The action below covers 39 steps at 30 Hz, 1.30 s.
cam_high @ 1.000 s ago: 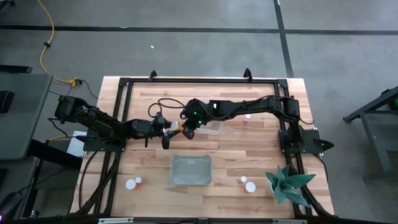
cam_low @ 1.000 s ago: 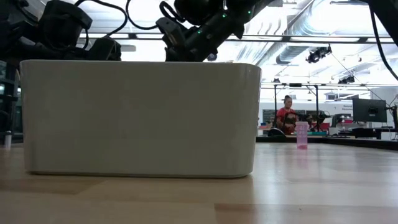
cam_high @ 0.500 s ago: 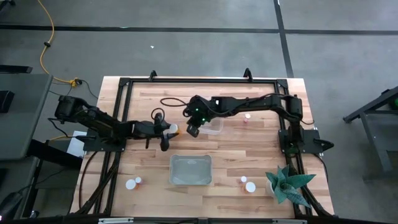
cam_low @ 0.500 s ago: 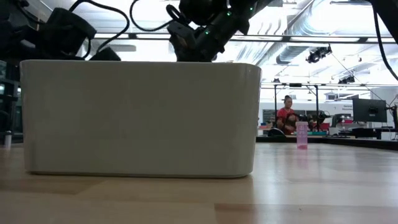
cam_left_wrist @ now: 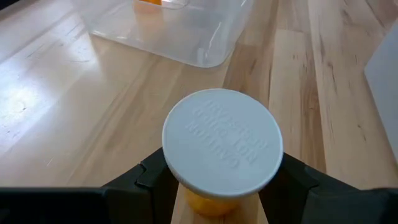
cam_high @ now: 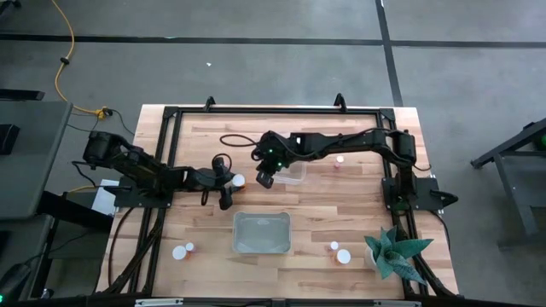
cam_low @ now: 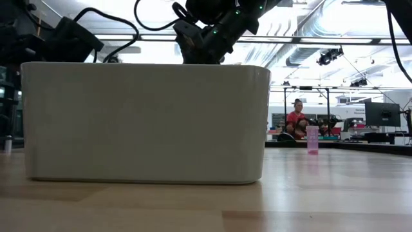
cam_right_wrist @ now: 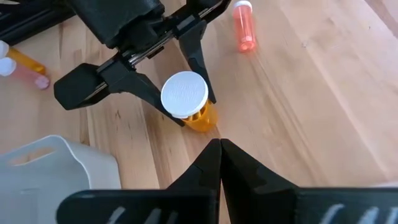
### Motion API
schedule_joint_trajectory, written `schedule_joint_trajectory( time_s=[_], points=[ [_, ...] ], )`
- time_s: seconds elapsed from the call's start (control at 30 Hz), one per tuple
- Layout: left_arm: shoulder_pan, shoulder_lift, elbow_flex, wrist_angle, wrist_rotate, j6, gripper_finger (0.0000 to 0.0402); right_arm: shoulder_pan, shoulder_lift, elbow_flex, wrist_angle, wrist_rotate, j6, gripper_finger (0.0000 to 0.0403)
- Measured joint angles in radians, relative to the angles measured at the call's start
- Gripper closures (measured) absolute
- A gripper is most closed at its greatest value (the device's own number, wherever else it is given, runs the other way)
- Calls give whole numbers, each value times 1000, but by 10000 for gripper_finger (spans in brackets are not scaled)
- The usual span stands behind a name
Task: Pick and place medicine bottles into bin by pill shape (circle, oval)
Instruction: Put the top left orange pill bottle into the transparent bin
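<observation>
The left gripper [cam_right_wrist: 186, 109] has its dark jaws clamped on either side of one medicine bottle [cam_left_wrist: 222, 151], just under its round white cap, whose embossed lettering faces up toward the wrist camera. The held bottle stands roughly upright, long axis vertical and slightly tilted, its orange see-through body showing below the cap; whether its base touches the bench or hangs just above it cannot be told. In the high view this gripper sits left of centre over the pale wooden bench [cam_high: 341, 205], just left of a clear plastic bin [cam_high: 293, 173] at mid-bench. That clear bin has thin glossy walls with rounded corners, and something orange lies inside it at the far edge of the left wrist view. The right gripper [cam_high: 265, 178] hovers just right of the held bottle, at the clear bin's left end, jaws pressed together and holding nothing. The left arm therefore already has the bottle, and the clear bin lies immediately to its right, the nearer drop by my judgement. A second bin [cam_high: 262, 233], matte grey-white with thick rounded walls, sits nearer the front of the bench. Other bottles lie scattered: two at front left [cam_high: 182, 251], two at front right [cam_high: 339, 252], one pink one [cam_high: 339, 160] far right. A spiky green plant [cam_high: 394, 254] stands at the front right corner.
</observation>
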Motion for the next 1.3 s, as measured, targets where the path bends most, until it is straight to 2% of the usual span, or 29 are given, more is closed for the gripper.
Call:
schedule_joint_trajectory(
  time_s=[0.43,0.93,1.17,1.3],
  points=[
    [0,-6,-4,23,5,53,222,0,0,-1,15,-17,0,403],
    [0,-8,-5,22,8,-1,116,0,0,-1,22,-23,0,403],
    [0,-85,-5,-3,29,-1,108,0,0,-1,33,-43,0,402],
    [0,-166,-5,-94,54,6,108,0,0,-1,36,-43,-21,402]
  ],
)
